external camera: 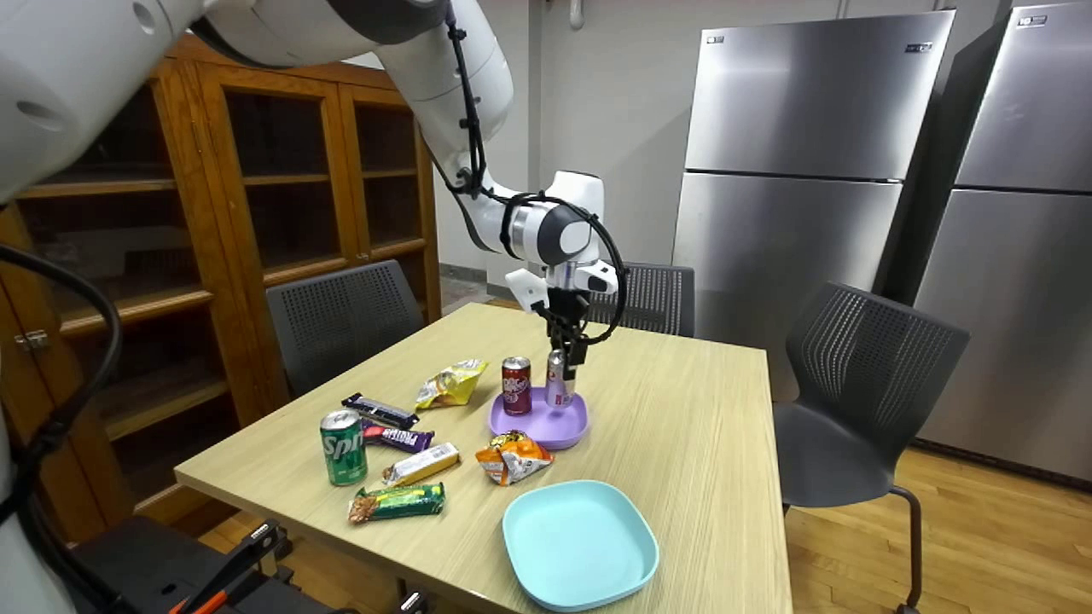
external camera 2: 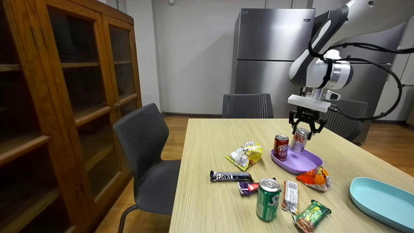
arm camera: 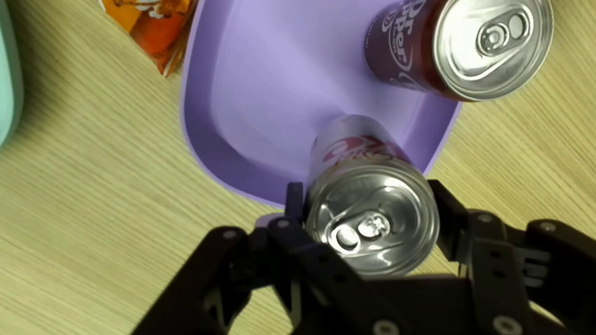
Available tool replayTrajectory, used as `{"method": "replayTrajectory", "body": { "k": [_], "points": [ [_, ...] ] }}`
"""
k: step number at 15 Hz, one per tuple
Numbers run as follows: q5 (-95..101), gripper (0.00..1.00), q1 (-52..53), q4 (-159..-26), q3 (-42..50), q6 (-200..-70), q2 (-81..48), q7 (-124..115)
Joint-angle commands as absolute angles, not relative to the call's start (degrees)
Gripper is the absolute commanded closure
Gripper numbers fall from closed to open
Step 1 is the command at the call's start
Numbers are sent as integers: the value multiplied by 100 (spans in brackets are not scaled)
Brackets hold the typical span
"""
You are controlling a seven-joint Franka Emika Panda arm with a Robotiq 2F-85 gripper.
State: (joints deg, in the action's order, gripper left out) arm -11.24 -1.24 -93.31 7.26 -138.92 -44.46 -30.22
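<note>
A: State of the gripper?
B: Clamped on the Coke, near its top, with black fingers against opposite sides.

A: Position of the Coke?
B: Directly under the gripper, between the fingers, lid up and in full sight in the wrist view. Base within the rim of the purple tray in both exterior views. Contact of base with tray floor: not clear.

A: Immediate neighbours of the gripper?
B: Just beside, upright in the same tray: Dr Pepper. Near, just outside the tray rim: orange bag, crumpled. Near, past the Dr Pepper, counting outward from the gripper: yellow bag, lying crumpled.

A: Layout farther from the gripper?
B: Beyond the orange bag: teal tray, flat on the table. Well apart from the gripper: Sprite, upright, just beside the purple bar. Lying in a row near the Sprite: black bar, purple bar, white bar, green bar.

A: Surroundings of the gripper?
B: Attached above: white arm. At the table edges, well apart from the gripper: grey chairs. Beyond the gripper in both exterior views: steel fridge. Away to one side: wooden cabinet with glass doors, also visible in both exterior views.
</note>
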Motion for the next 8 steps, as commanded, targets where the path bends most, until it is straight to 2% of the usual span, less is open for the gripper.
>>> {"method": "replayTrajectory", "body": {
  "k": [1, 7, 8],
  "points": [
    [-1080, 60, -47, -8835, 777, -13709, -4731, -3083],
    [-1062, 60, 4, -8537, 783, -13646, -4986, -3073],
    [-1043, 46, 14, -8516, 794, -13601, -4998, -3066]
  ]
}}
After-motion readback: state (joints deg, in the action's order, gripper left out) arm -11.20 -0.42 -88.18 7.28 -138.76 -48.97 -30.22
